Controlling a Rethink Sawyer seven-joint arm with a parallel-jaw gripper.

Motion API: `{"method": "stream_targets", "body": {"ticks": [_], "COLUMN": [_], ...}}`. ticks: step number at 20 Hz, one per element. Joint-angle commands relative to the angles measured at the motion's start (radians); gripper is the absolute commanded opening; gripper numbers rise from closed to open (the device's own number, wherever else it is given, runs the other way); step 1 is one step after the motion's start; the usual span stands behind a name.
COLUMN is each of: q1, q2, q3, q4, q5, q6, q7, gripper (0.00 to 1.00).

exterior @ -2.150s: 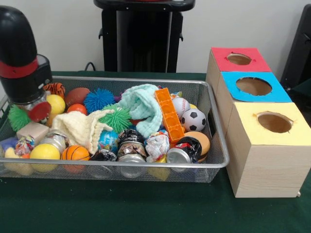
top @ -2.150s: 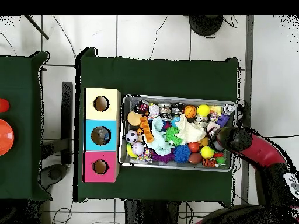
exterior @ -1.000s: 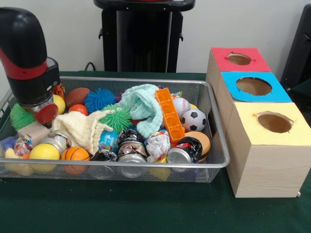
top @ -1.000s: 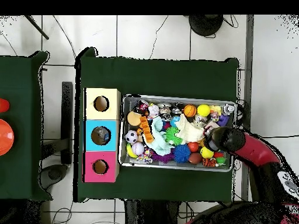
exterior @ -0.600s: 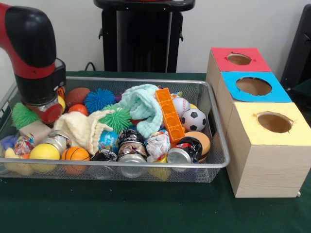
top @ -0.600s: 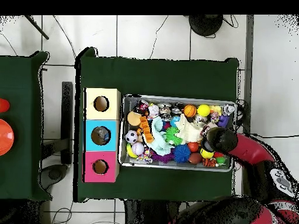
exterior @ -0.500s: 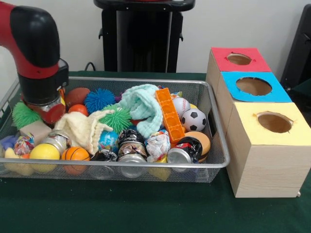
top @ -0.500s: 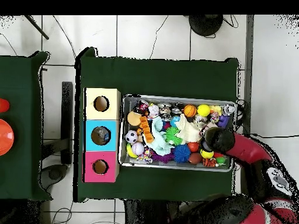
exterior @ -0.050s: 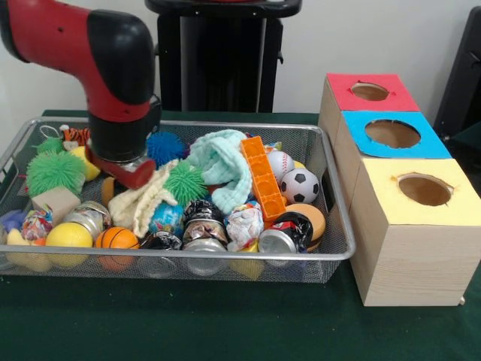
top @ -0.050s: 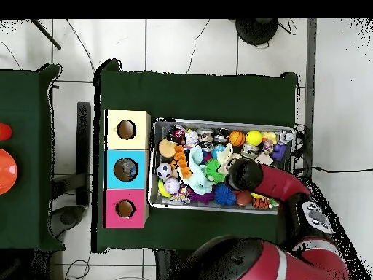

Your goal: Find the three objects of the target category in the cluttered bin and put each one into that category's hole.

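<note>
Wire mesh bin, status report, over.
Tool low over cream cloth, grip state unclear. Silver wire mesh bin crowded. Red, blue, yellow holes unobstructed.

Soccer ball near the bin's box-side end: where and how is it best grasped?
Probably from straight above, closing across the widest part of the soccer ball. It is round, so any axis works, but the top is the only exposed side: the orange block, the baseball and the bin's mesh wall crowd its sides.
</note>
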State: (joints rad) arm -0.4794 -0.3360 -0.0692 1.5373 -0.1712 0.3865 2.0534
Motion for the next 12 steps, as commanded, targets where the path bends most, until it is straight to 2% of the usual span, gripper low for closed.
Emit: {"method": "stream_targets", "body": {"ticks": [1, 5, 12], "q1": [-0.023, -0.035, -0.067], "q2": [0.001, -0.052, -0.096], "q3": [0.091, 0.091, 0.118], "q4": [0.213, 0.242, 0.261], "q5": [0.091, 0.114, 0.145], "q6": [0.002, 0.048, 0.097], "q7": [0.180, 0.142, 0.093], "gripper": [0.00, 0.00, 0.00]}}
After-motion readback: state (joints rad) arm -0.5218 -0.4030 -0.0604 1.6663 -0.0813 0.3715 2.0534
